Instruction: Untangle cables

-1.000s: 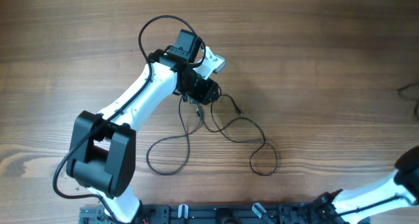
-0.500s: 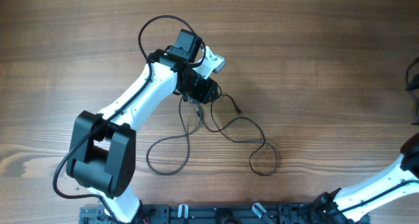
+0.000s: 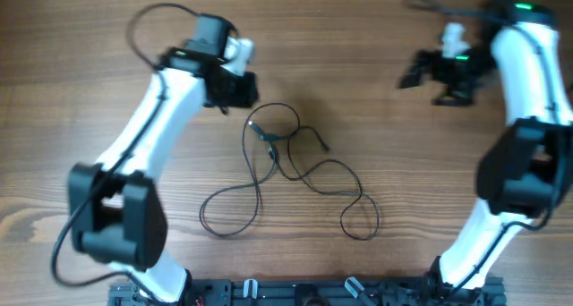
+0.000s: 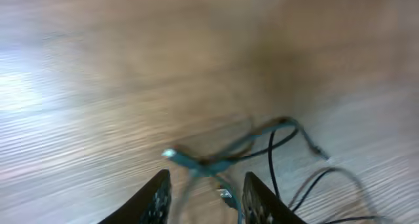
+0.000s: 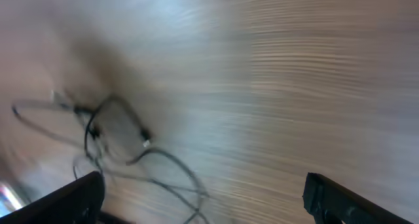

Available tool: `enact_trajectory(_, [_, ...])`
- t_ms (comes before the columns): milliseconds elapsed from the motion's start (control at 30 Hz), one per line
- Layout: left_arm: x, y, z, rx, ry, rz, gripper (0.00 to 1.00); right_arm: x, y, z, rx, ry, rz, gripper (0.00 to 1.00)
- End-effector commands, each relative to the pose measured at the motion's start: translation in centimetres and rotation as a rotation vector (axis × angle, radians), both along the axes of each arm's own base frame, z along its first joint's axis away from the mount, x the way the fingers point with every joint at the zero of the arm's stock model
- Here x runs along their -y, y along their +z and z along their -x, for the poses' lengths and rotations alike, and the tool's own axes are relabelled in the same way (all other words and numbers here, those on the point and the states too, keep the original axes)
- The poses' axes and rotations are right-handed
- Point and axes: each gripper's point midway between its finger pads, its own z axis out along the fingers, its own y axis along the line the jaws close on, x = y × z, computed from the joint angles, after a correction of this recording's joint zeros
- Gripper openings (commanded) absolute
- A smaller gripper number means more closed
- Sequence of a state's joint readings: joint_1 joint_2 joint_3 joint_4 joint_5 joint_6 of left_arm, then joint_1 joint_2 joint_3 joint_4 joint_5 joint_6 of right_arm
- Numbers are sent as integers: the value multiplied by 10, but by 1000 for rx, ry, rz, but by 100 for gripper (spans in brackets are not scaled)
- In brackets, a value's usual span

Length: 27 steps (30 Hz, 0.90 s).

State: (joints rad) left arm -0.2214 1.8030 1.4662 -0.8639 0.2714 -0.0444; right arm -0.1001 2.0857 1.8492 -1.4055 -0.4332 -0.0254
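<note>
The tangled cables (image 3: 272, 147) are lying loose on the surface (image 3: 403, 208). The left fingers (image 4: 157, 198) are hovering spread and empty near them — drawing away from them — while the right fingers (image 5: 72, 194) are hanging parted, well apart.

The left gripper (image 3: 240, 89) has left the top of the cables (image 3: 285, 167) and drawn back up and to the left, well clear of them, jaws apart; the tangle's upper loop is now uncovered. The right gripper (image 3: 426, 80) has swung from out of view on the right to the upper right of the table (image 3: 89, 38), jaws spread wide
</note>
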Motion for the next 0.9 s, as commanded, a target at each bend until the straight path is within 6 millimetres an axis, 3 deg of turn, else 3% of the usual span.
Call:
enact_trajectory(0, [-26, 75, 4, 112, 101, 71, 43, -52, -10, 15, 7, 276, 95, 100])
enact_trajectory(133, [-60, 110, 22, 161, 179, 71, 50, -111, -14, 48, -2, 563, 191, 100])
enact_trajectory(267, [-79, 126, 41, 168, 227, 68, 50, -163, -18, 70, 56, 793, 173, 100])
enact_trajectory(533, [-109, 147, 74, 186, 309, 19, 48, -259, -51, 96, 224, 934, 140, 100])
enact_trajectory(600, [-113, 151, 78, 201, 322, 8, 47, -276, -59, 100, 249, 886, 148, 100])
enact_trajectory(700, [-113, 158, 82, 223, 322, 10, 48, -298, -71, 95, 252, 632, 152, 100])
enact_trajectory(767, [-113, 160, 85, 224, 322, 10, 47, -304, -84, 100, 175, 391, 141, 100])
enact_trajectory(867, [-113, 159, 89, 214, 322, 8, 47, -307, -103, 115, 112, 249, 145, 100])
